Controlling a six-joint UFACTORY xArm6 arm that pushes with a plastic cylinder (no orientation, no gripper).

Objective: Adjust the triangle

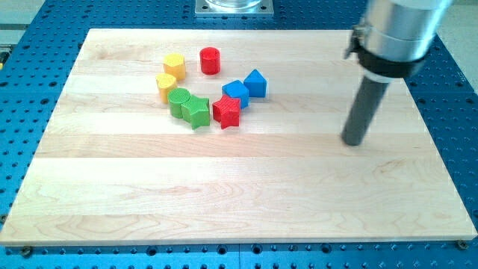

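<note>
The blue triangle block (pixel 255 82) sits near the board's upper middle, touching a blue cube-like block (pixel 235 92) on its left. My tip (pixel 353 141) rests on the board far to the view's right of the triangle and a little lower, well apart from every block. A red star block (pixel 227 111) lies just below the blue cube.
Left of the blue blocks, a curved cluster holds a red cylinder (pixel 210 60), a yellow hexagon-like block (pixel 175 66), a yellow heart (pixel 165 84), a green round block (pixel 178 100) and a green star (pixel 197 111). The wooden board (pixel 239 187) lies on a blue perforated table (pixel 37 67).
</note>
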